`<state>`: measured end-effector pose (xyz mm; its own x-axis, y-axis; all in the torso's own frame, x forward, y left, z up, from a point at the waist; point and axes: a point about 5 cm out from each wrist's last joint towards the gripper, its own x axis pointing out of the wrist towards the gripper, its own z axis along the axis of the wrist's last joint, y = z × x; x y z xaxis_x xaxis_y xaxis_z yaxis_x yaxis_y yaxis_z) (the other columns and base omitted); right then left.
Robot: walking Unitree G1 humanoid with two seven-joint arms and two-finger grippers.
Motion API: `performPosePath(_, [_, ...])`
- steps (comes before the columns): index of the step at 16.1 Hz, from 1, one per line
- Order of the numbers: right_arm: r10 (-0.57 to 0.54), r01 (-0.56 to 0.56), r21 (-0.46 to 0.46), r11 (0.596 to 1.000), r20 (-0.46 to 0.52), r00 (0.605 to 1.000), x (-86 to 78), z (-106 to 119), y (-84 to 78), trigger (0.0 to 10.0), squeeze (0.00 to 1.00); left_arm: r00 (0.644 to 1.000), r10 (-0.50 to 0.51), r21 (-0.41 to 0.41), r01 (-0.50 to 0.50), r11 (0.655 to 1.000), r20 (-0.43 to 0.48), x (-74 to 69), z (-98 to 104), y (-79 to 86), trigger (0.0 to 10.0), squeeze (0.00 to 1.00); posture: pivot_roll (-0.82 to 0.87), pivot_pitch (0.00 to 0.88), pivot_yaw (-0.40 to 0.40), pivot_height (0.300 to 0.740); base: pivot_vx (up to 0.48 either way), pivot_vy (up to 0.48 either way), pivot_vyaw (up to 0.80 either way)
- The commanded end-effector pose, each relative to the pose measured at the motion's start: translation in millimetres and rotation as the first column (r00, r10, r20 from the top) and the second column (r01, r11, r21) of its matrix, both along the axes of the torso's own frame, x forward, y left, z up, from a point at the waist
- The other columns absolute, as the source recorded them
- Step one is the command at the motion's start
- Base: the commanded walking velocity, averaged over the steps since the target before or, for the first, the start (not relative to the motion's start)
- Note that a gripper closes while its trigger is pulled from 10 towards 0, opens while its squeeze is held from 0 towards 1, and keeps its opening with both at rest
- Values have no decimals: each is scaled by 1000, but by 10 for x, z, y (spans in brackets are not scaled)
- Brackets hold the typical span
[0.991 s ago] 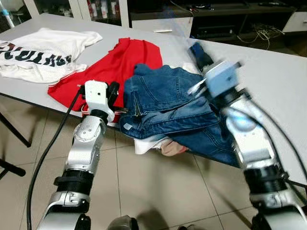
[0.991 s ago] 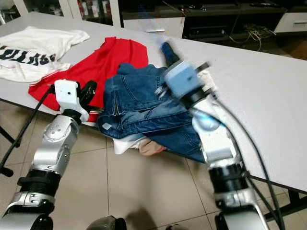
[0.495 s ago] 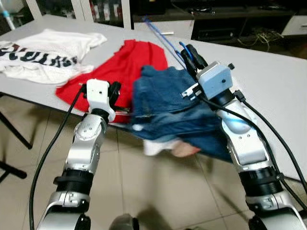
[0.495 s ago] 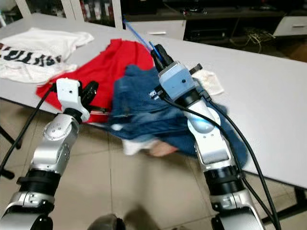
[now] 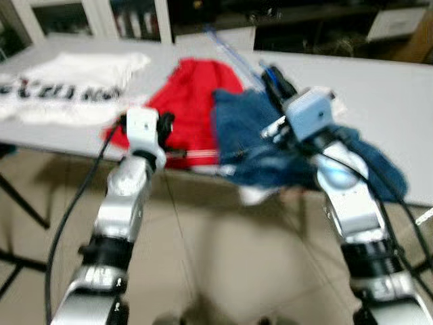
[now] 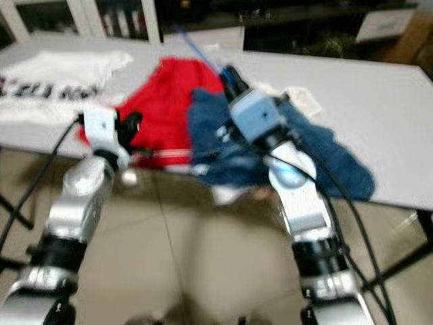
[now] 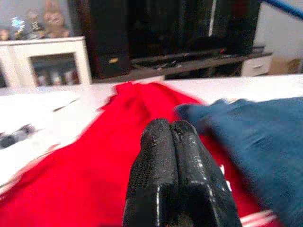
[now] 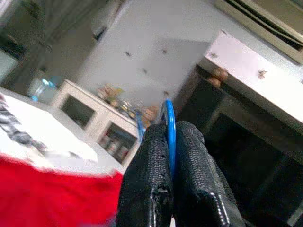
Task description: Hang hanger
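Observation:
A thin blue hanger (image 8: 169, 126) is pinched between the black fingers of my right gripper (image 8: 169, 142), which is shut on it. In the eye views that gripper (image 5: 272, 74) is raised above the table's near edge, and the hanger's blue arm (image 5: 230, 53) slants up and to the left over the red garment (image 5: 191, 101). A pair of blue jeans (image 5: 264, 149) lies on the table below my right wrist. My left gripper (image 7: 173, 137) is shut with nothing in it, held low at the table's edge over the red garment (image 7: 118, 142).
A grey table (image 5: 379, 95) runs across the view, with a white printed T-shirt (image 5: 67, 84) at its left end. Dark cabinets and shelves stand behind it. Tiled floor (image 5: 223, 271) lies below my arms. The eye views are blurred.
My right gripper has moved the hanger and dragged the jeans up and to the right across the table. The whole view has shifted. The left arm has moved too.

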<state>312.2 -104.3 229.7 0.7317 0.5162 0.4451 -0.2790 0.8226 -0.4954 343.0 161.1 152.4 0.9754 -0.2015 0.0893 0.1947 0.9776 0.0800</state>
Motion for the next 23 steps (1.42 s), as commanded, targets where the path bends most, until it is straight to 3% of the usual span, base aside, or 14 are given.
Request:
performPosePath(1, [17, -17, 0, 1000, 23, 1000, -4, 65, 22, 10000, 0, 1000, -1, 6, 1, 1000, 5, 17, 34, -6, 10000, 0, -9, 0, 29, 740, 0, 439, 0])
performPosePath(10, [21, -21, 16, 1000, 7, 1000, -2, 45, 32, 10000, 0, 1000, 10, 17, -10, 1000, -1, 24, 26, -23, 10000, 0, -7, 0, 29, 740, 0, 422, 0])
performPosePath(23, [50, -49, 22, 999, -24, 998, 1, -6, 73, 10000, 0, 999, 43, 21, -43, 999, -8, 20, 6, 12, 10000, 0, 2, 0, 27, 740, 0, 0, 0])
